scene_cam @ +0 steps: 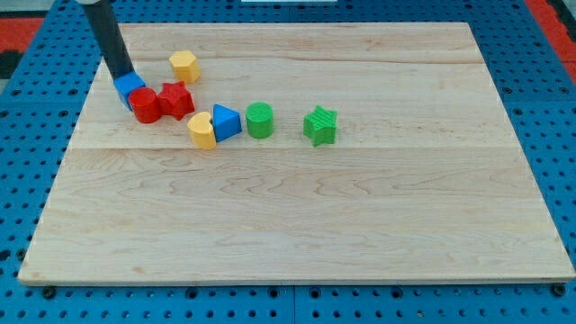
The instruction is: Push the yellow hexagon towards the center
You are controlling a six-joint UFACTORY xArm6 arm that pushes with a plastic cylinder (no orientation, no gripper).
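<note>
The yellow hexagon (184, 65) lies near the board's top left, on its own. My tip (121, 78) is at the view's left of it, touching the top-left side of a blue cube (130, 88). The dark rod rises from there out of the view's top. A red cylinder (144, 105) and a red star-like block (176, 99) sit against the blue cube, just below the hexagon.
A yellow rounded block (202, 130) touches a blue triangle (226, 121). A green cylinder (259, 120) and a green star (320, 125) lie to the right of them. The wooden board (297, 225) rests on a blue pegboard surface.
</note>
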